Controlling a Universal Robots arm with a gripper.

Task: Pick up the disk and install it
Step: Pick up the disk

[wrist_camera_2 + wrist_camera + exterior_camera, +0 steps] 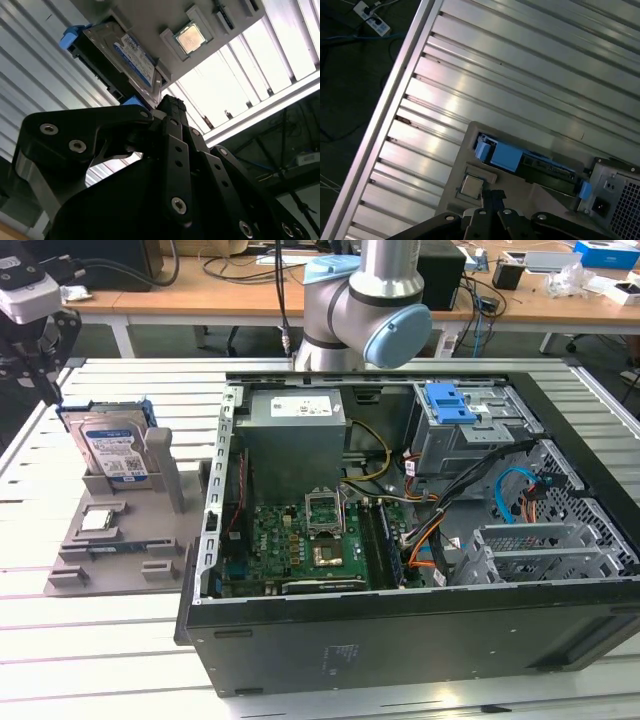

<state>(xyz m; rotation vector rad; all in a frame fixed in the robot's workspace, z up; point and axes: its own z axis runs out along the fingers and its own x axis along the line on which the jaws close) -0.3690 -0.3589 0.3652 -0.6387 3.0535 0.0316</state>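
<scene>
Room: the grey plastic holder [170,475] sits on a ribbed aluminium table [100,640], with bare slats on the exterior view's left and front. The open black computer case [400,640] stands just beside it on the exterior view's right.
Gripper: the black gripper [45,375] hangs above the disk's upper edge, toward the exterior view's left, clear of it. The pincer is together, holding nothing.
Disk: the silver rectangular disk [113,448], with a white-and-blue label and a blue plastic bracket, stands in the holder's slot near a small square silver chip [100,520].
Facing: upright on edge, label toward the exterior view's front. The lower part is sunk in the slot, so the long axis is unclear.
</scene>
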